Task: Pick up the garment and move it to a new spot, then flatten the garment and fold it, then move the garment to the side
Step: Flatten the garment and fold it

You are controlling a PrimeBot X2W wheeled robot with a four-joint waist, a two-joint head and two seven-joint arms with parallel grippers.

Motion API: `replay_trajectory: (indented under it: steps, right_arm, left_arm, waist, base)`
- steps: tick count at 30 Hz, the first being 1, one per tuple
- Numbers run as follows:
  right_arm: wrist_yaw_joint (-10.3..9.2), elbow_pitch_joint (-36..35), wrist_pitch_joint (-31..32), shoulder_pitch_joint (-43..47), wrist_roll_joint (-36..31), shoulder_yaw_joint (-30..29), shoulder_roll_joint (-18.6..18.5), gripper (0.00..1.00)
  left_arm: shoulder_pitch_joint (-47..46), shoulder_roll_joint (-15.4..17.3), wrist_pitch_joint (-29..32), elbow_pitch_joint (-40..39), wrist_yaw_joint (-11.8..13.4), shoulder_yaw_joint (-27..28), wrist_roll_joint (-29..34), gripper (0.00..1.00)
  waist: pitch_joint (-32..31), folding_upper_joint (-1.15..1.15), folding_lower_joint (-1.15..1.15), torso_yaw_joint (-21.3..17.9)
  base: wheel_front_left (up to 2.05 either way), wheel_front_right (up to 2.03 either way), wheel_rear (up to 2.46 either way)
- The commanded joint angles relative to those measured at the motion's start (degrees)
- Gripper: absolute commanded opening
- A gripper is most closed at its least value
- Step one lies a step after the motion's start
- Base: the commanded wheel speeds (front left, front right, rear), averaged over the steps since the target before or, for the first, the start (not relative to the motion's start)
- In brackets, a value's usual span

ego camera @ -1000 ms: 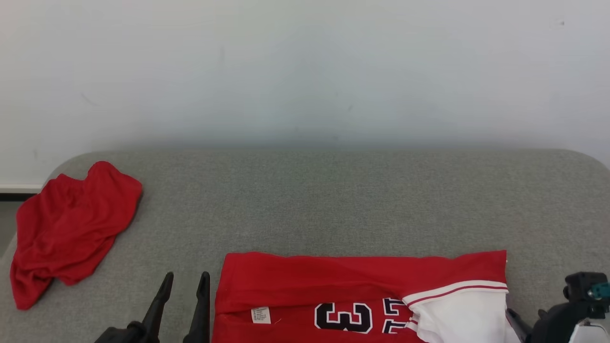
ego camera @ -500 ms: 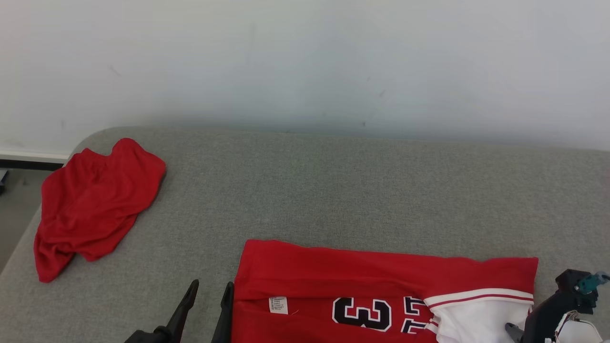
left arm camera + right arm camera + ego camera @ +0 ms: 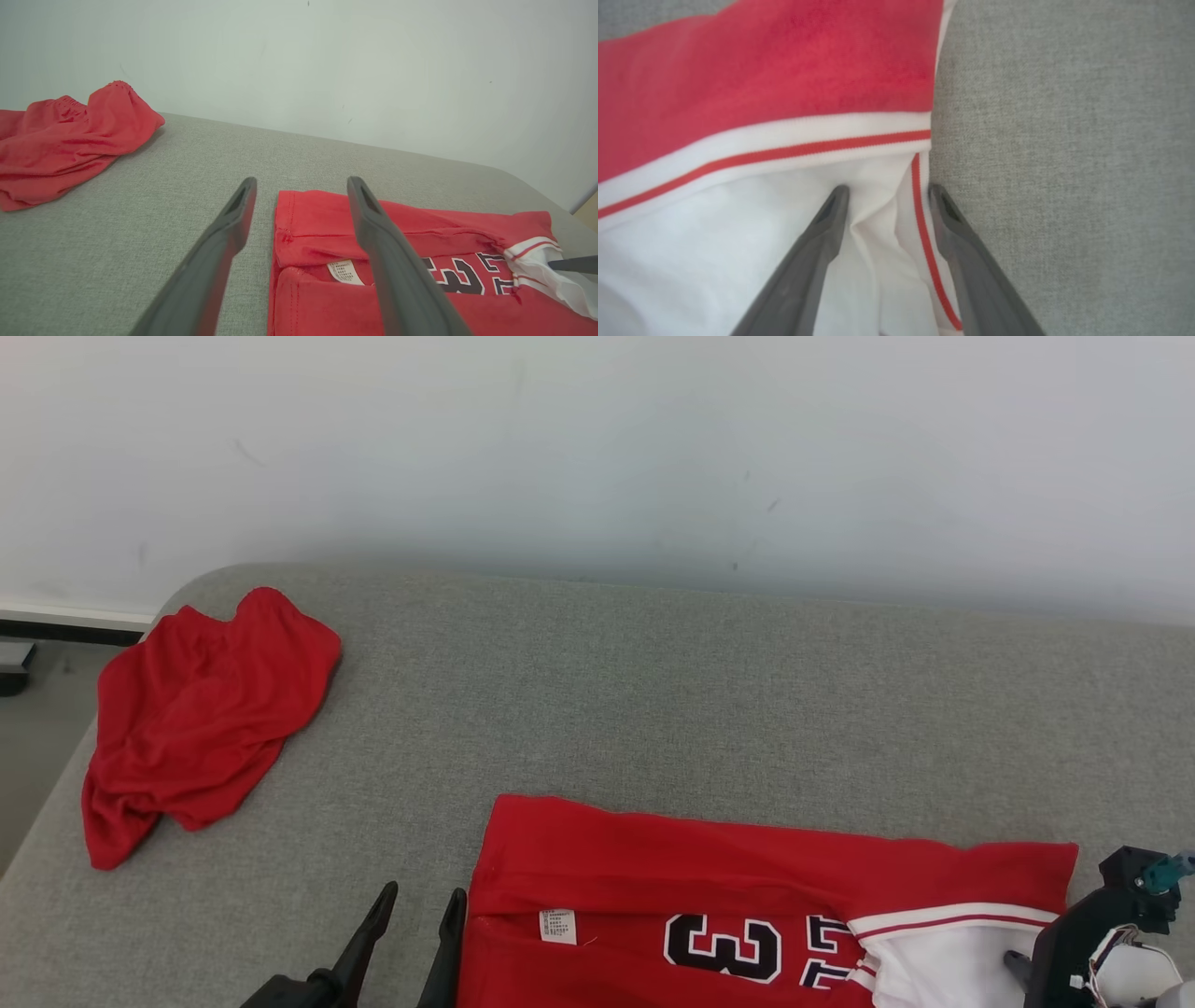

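Observation:
The garment is a red jersey [image 3: 728, 868] with a white panel and dark numerals. It lies folded in a long strip on the grey padded surface [image 3: 700, 691] at the bottom of the head view. My left gripper [image 3: 422, 896] is open, held up beside the jersey's left edge; in the left wrist view the left gripper [image 3: 301, 184] straddles that edge of the jersey [image 3: 397, 233]. My right gripper [image 3: 887, 190] is open over the white end of the jersey [image 3: 761, 70], its fingers either side of a small white fold by the red-striped hem.
A crumpled pair of red shorts [image 3: 196, 709] lies at the far left corner of the surface, also as the red shorts [image 3: 60, 135] in the left wrist view. A pale wall [image 3: 597, 448] rises behind. Floor [image 3: 28, 747] shows past the left edge.
The head camera has shifted, sliding the whole scene right and upward. My right gripper has closed in over the jersey's white right end; the left sits slightly nearer the left edge.

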Motion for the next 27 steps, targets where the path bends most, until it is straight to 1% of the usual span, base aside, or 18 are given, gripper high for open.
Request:
replay_trajectory:
  steps: [1,4,8,13,22,24,27]
  right_arm:
    - [-0.1,1.2,0.5,0.5,-0.6,-0.2,0.8,0.0]
    - [-0.1,0.9,-0.3,0.3,-1.1,-0.9,1.1,0.0]
    - [-0.13,-0.2,-2.5,-1.0,-3.3,-3.4,-0.1,0.0]
    - [-0.12,-1.2,-2.9,-2.1,-6.7,-7.0,-1.4,0.0]
    - [-0.12,-5.8,-0.7,-0.7,-11.5,-12.9,-3.1,0.0]
    - [-0.12,-7.5,0.3,-0.5,-10.5,-13.5,-2.5,0.0]
    - [-0.11,-11.2,2.6,0.4,-8.6,-12.2,-1.5,0.0]
  left_arm:
    - [-0.6,0.3,0.0,0.2,0.0,-0.1,-0.2,1.0]
    - [-0.6,0.4,0.1,0.2,0.1,0.0,-0.5,1.0]
    - [-0.7,0.5,-0.1,-0.1,0.4,0.4,-0.8,1.0]
    - [-0.7,0.3,-0.2,0.0,0.7,0.4,-1.2,1.0]
    - [-0.8,-0.3,-0.6,1.0,0.9,0.3,-1.8,1.0]
    - [-0.7,-0.5,-0.6,1.4,0.9,0.3,-2.1,1.0]
    - [-0.4,-0.6,-0.7,2.0,1.0,0.4,-2.3,1.0]
  waist:
    - [0.0,0.0,0.0,0.0]
    - [0.0,0.0,0.0,-0.3]
    - [0.2,0.0,0.0,-1.1]
    - [-0.2,0.0,0.0,-1.9]
    - [-1.3,0.0,0.0,-3.2]
    - [-1.7,0.0,0.0,-3.4]
    - [-2.5,0.0,0.0,-3.7]
  base:
    - [0.0,0.0,0.0]
    - [0.0,0.0,0.0]
    - [0.0,0.0,0.0]
    - [0.0,0.0,0.0]
    - [0.0,0.0,0.0]
    - [0.0,0.0,0.0]
    - [0.0,0.0,0.0]
